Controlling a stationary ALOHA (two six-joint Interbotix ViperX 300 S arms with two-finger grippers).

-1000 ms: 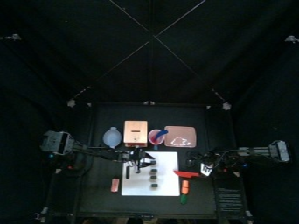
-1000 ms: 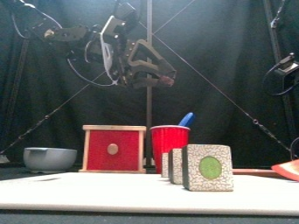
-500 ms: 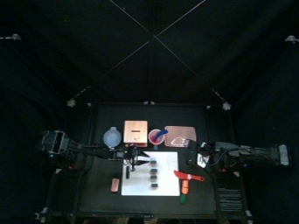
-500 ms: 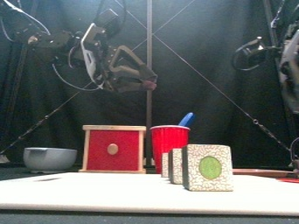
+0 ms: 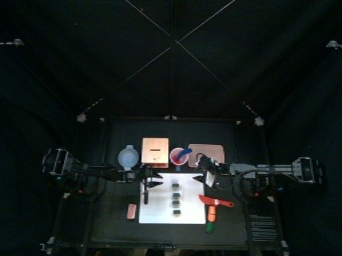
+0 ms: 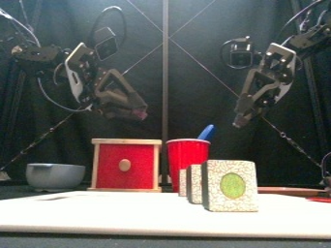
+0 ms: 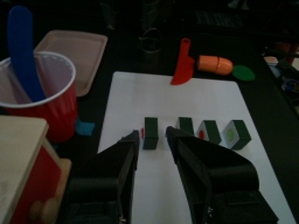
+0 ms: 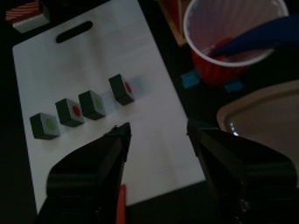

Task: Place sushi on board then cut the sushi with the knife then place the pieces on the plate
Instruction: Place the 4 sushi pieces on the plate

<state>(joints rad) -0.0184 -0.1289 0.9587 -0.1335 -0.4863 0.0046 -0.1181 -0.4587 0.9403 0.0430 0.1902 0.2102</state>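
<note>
"Danger lay where?"
"Dark green toy sushi blocks (image 7: 187, 129) stood on the white cutting board (image 7: 198, 96). Left hand (image 7: 153, 138) and right hand (image 8: 158, 129) hung above, jaws apart. A pinch might have toppled neighbours short of the flat pink tray (image 7: 70, 44)."

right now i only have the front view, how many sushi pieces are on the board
Observer: Four sushi pieces, set in a row along the white cutting board with small gaps between them.
Operator: ok and the red knife, is it in the cup
Observer: No, it lies flat at the board's right edge, well away from the red cup.
Operator: is the right gripper holding anything
Observer: No. Its wrist view shows the jaws wide apart and empty, above the board near the row of pieces.
</note>
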